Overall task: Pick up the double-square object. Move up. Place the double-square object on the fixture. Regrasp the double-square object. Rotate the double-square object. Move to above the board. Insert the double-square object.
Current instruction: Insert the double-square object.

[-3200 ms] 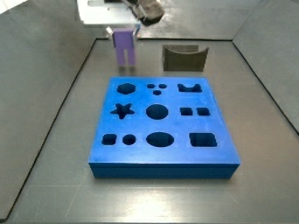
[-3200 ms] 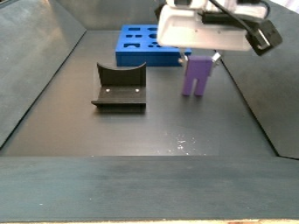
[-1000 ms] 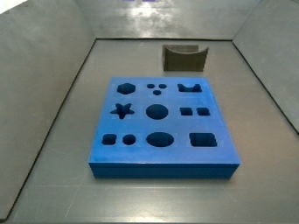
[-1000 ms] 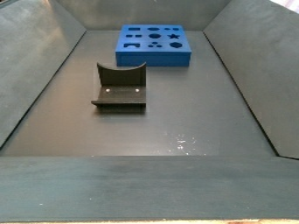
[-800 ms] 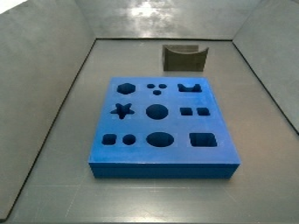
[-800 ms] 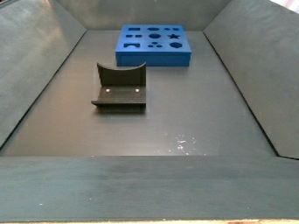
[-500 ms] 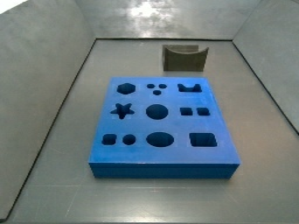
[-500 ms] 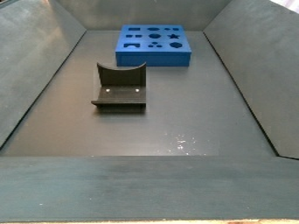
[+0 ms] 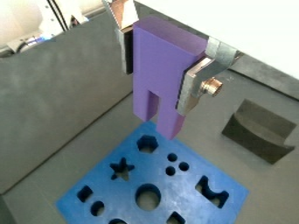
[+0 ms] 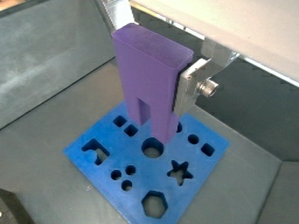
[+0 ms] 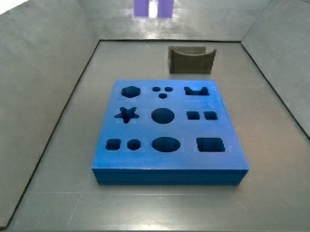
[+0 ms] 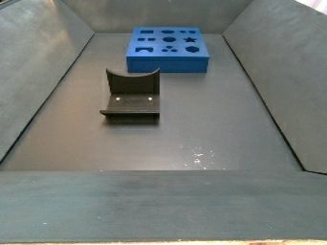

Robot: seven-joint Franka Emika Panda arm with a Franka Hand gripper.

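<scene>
Since a moment ago, the double-square object (image 11: 150,8) has come back into a side view at the top edge, high over the floor. Both wrist views show it upright, clamped between the gripper's (image 9: 160,63) silver fingers (image 10: 191,80), hanging above the board (image 10: 105,150). Probably only its lower end shows from the side. The fixture (image 12: 130,96) stands apart on the floor, empty.

The double-square object (image 11: 151,7) peeks in at the top edge, high above the board (image 11: 182,131).
</scene>
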